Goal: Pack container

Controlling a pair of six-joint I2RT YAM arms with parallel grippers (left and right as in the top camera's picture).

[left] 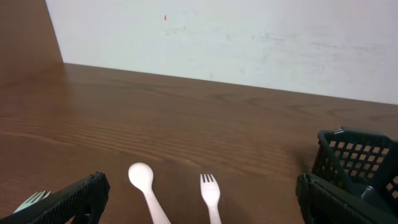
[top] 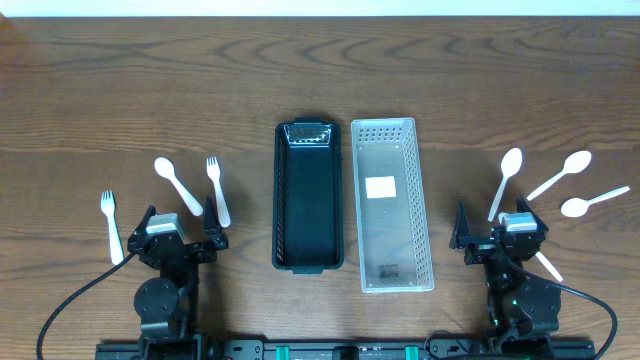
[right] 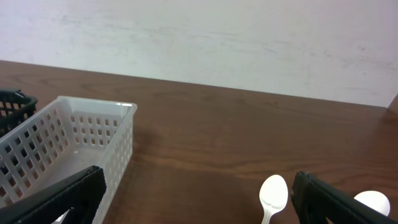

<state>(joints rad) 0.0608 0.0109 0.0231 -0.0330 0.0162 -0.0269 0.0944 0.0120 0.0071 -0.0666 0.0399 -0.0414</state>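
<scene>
A black basket (top: pixel 308 195) and a clear white basket (top: pixel 391 203) stand side by side at the table's middle. On the left lie a white spoon (top: pixel 176 183) and two white forks (top: pixel 217 189) (top: pixel 110 224). On the right lie three white spoons (top: pixel 506 179) (top: pixel 561 173) (top: pixel 592 202) and another white utensil (top: pixel 546 265). My left gripper (top: pixel 180 232) is open and empty, just in front of the spoon (left: pixel 147 188) and fork (left: pixel 210 194). My right gripper (top: pixel 497 235) is open and empty, between the clear basket (right: pixel 74 134) and a spoon (right: pixel 272 196).
The black basket's corner (left: pixel 356 155) shows at the right of the left wrist view. A white wall runs behind the table's far edge. Bare wood lies round the baskets and utensils.
</scene>
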